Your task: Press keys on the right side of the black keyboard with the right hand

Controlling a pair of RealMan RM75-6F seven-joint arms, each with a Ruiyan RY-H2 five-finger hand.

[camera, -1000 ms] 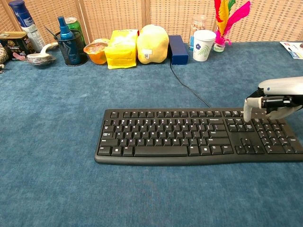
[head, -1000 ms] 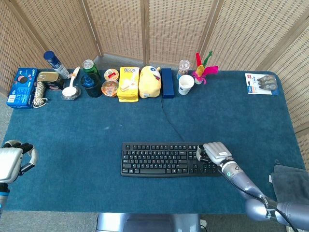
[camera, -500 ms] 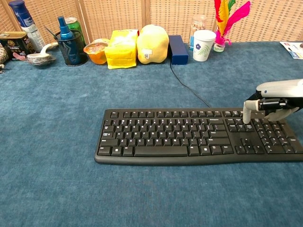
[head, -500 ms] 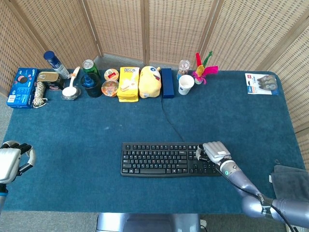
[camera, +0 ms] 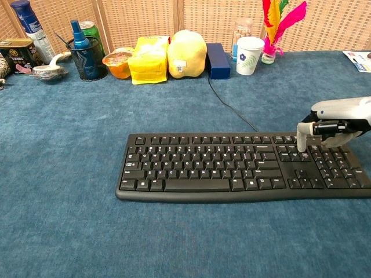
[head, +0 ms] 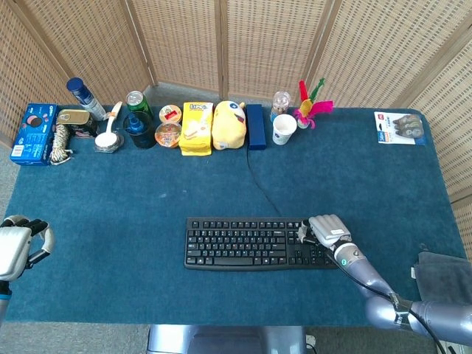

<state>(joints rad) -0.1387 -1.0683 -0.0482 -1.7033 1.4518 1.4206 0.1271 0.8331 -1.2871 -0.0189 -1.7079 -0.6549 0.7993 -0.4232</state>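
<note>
The black keyboard [head: 254, 243] lies at the table's front middle, its cable running back to the row of goods. My right hand [head: 329, 229] rests over the keyboard's right end, above the navigation keys and number pad. In the chest view the right hand [camera: 338, 120] has its fingers curled in, and one fingertip [camera: 301, 142] points down onto a key at the left edge of that block. It holds nothing. My left hand [head: 18, 244] hangs off the table's front left corner, far from the keyboard, with fingers loosely apart and nothing in them.
Along the back edge stand a blue box [head: 31, 133], cans, a spray bottle, a yellow packet [head: 196, 127], a yellow plush [head: 228, 124], a paper cup [head: 283, 128] and feathers [head: 313, 103]. A blister pack [head: 398, 127] lies at the back right. A grey cloth [head: 442, 276] lies at the front right corner.
My right hand has crept slightly left and back over the keys, its fingertip still down. The left hand has barely moved.
</note>
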